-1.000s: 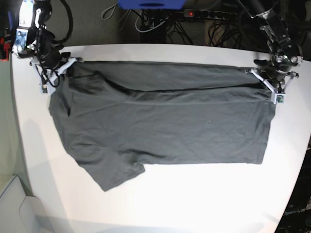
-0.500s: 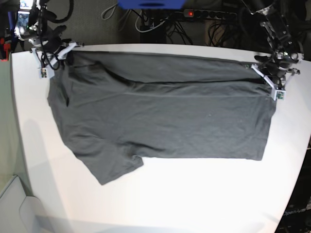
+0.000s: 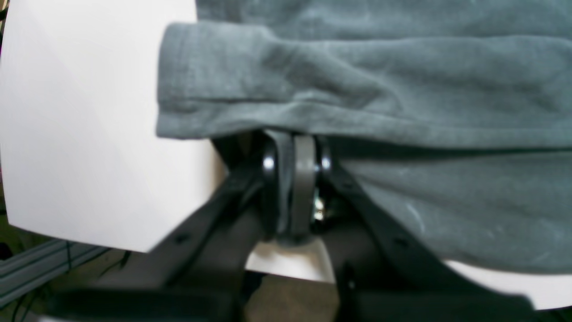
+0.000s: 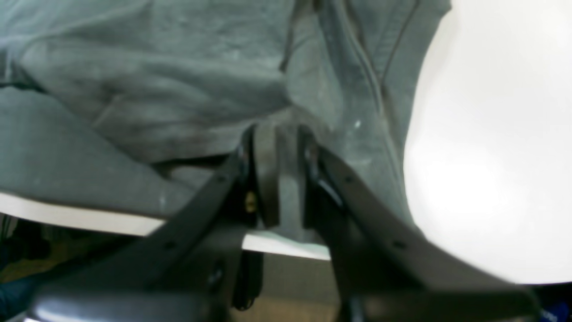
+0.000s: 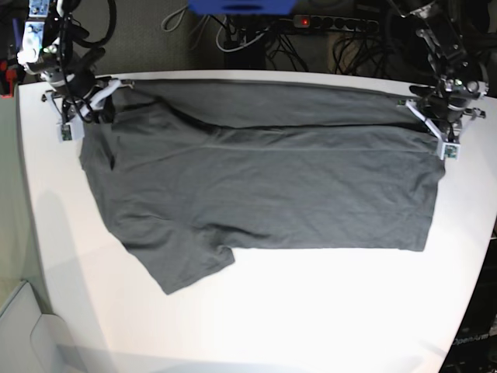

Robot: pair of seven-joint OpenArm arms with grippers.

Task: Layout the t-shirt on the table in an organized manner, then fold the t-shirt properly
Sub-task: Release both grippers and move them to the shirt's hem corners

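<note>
A dark grey t-shirt (image 5: 256, 179) is lying spread across the white counter (image 5: 326, 311), and the left end effector (image 3: 292, 188) and right end effector (image 4: 277, 179) are each pinching a far corner, apparently tight, so pulling evenly should be flattening the remaining wrinkles.

t-shirt (image 5: 264, 186): dark grey knit cloth, matt, soft, slightly fuzzy nap up close, fine wrinkles across the body, stitched double hem along its edges. table (image 5: 311, 311) under the t-shirt: white, smooth, matt with a soft diffuse sheen where light hits beside the cloth. left gripper (image 3: 292, 188): black matt plastic fingers with small glossy round fasteners, pads look like dull dark rubber against the t-shirt's hem. right gripper (image 4: 279, 179): same black matt plastic, dull pads, one brass-coloured metal bit near the t-shirt's edge. Both wrists carry white plastic brackets.
</note>
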